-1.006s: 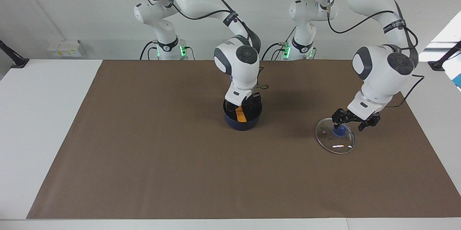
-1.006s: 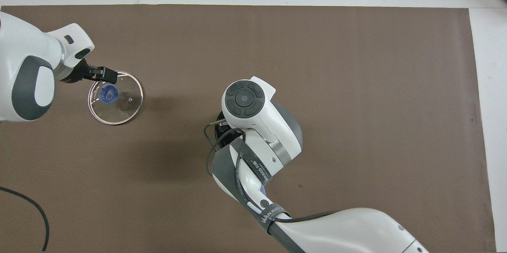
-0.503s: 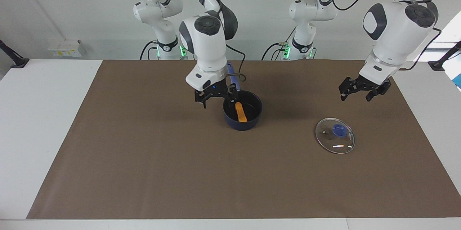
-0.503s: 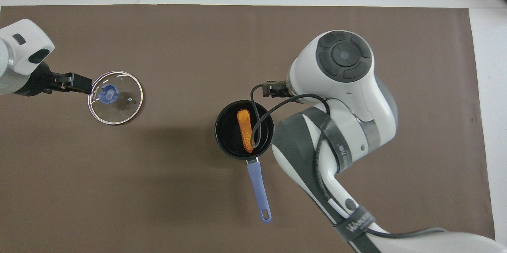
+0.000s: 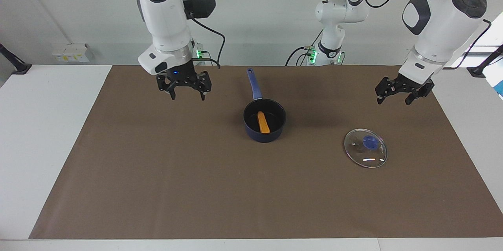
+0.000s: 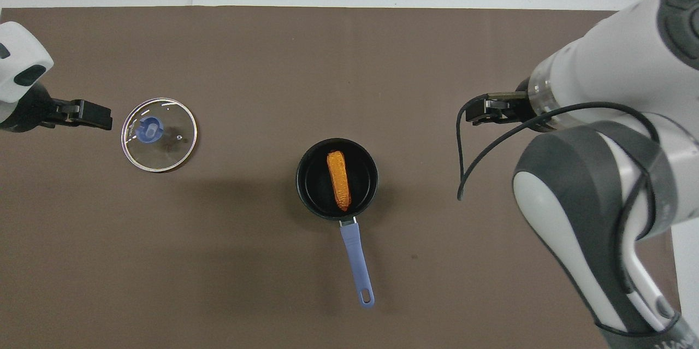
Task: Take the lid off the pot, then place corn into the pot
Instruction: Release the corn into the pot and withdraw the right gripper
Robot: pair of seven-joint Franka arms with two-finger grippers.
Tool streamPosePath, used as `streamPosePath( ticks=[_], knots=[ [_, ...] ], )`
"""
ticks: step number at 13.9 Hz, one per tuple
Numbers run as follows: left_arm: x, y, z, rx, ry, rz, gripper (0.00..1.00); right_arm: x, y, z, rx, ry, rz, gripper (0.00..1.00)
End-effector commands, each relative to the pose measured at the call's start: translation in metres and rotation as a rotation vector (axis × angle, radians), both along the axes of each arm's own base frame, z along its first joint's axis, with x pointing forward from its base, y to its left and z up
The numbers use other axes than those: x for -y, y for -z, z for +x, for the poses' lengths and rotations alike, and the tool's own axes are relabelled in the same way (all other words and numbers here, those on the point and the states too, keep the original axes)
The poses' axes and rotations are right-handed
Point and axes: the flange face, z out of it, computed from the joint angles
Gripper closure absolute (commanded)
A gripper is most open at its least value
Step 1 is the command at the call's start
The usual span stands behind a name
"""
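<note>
The dark blue pot (image 5: 264, 134) (image 6: 313, 185) stands mid-table with no lid on it, its long blue handle (image 6: 356, 267) pointing toward the robots. The yellow-orange corn (image 5: 262, 122) (image 6: 338, 180) lies inside it. The clear glass lid (image 5: 359, 152) (image 6: 166, 149), blue knob up, rests flat on the mat toward the left arm's end. My right gripper (image 5: 188, 96) (image 6: 474, 114) hangs open and empty over bare mat toward the right arm's end. My left gripper (image 5: 393, 101) (image 6: 101, 118) is open and empty, raised over the mat beside the lid.
A brown mat (image 5: 165, 188) covers most of the white table (image 5: 35, 125). A black cable (image 6: 461, 169) loops down from the right arm's wrist. A small white box sits against the wall at the right arm's end.
The right gripper rose out of the pot, leaving the corn inside, and swung toward its own end. The left gripper lifted off the lid's knob and drew away, upward.
</note>
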Motion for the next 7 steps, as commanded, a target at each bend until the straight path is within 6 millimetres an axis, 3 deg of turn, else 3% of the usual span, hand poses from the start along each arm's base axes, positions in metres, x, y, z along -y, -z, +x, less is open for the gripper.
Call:
streamPosePath(
  ticks=[1,7],
  knots=[
    [-0.017,-0.009,0.004,-0.014,-0.006,-0.009,0.0,0.027,-0.022,-0.011,-0.005,0.03,-0.01,0.0],
    [-0.013,-0.045,-0.003,-0.079,-0.007,0.004,0.0,0.079,-0.079,-0.031,-0.037,0.12,0.008,0.0]
  ],
)
